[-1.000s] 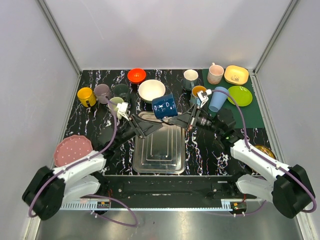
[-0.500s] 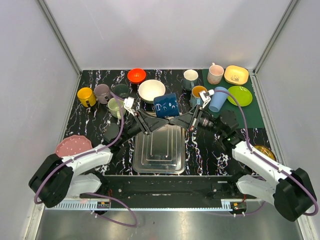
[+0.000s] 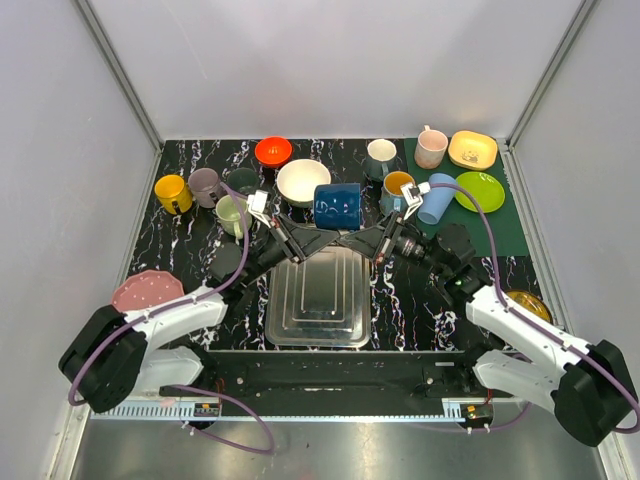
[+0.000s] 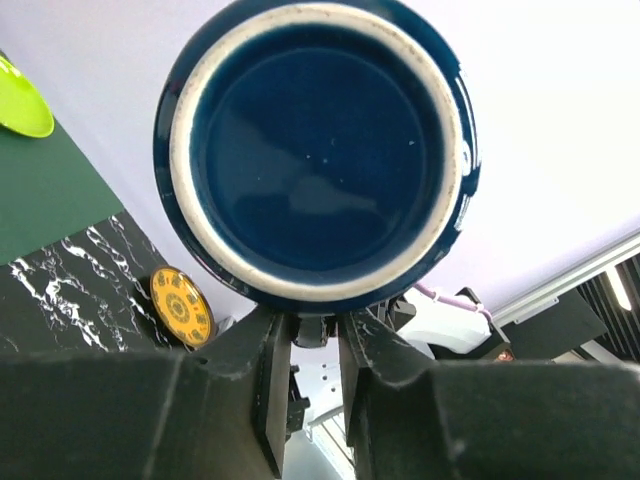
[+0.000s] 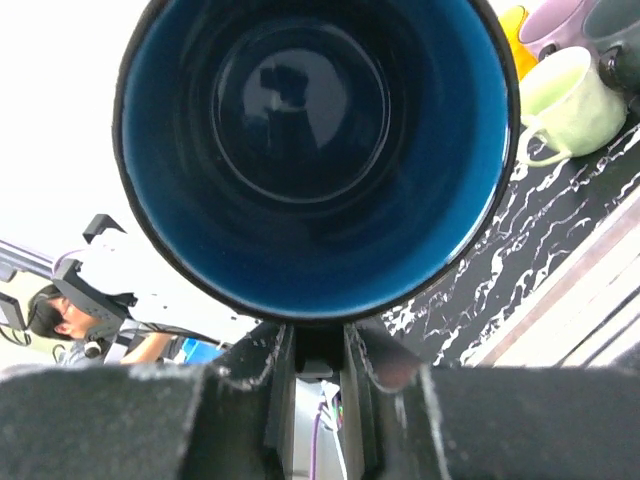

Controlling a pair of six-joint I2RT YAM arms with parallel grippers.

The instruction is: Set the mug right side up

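The dark blue mug [image 3: 337, 205] hangs on its side above the far end of the metal tray [image 3: 318, 305], mouth to the right. The left wrist view faces its flat, white-ringed base [image 4: 315, 150]. The right wrist view looks straight into its glossy blue inside [image 5: 310, 130]. My left gripper [image 3: 312, 237] comes from the base side, and its jaws [image 4: 315, 330] are shut on the handle under the mug. From the mouth side, my right gripper [image 3: 362, 238] is shut on the same handle [image 5: 318, 350].
Behind the mug stand a white bowl [image 3: 302, 180], an orange bowl [image 3: 272, 150], and yellow [image 3: 172, 192], purple [image 3: 204, 183] and pale green [image 3: 230, 212] mugs. A pink plate [image 3: 145, 292] lies left. More cups and a green plate [image 3: 480, 190] sit back right on the green mat [image 3: 500, 235].
My left gripper has reached up under the mug and closed on its handle. The mug has turned from tilted to lying level and shifted slightly right; the right gripper kept its hold.
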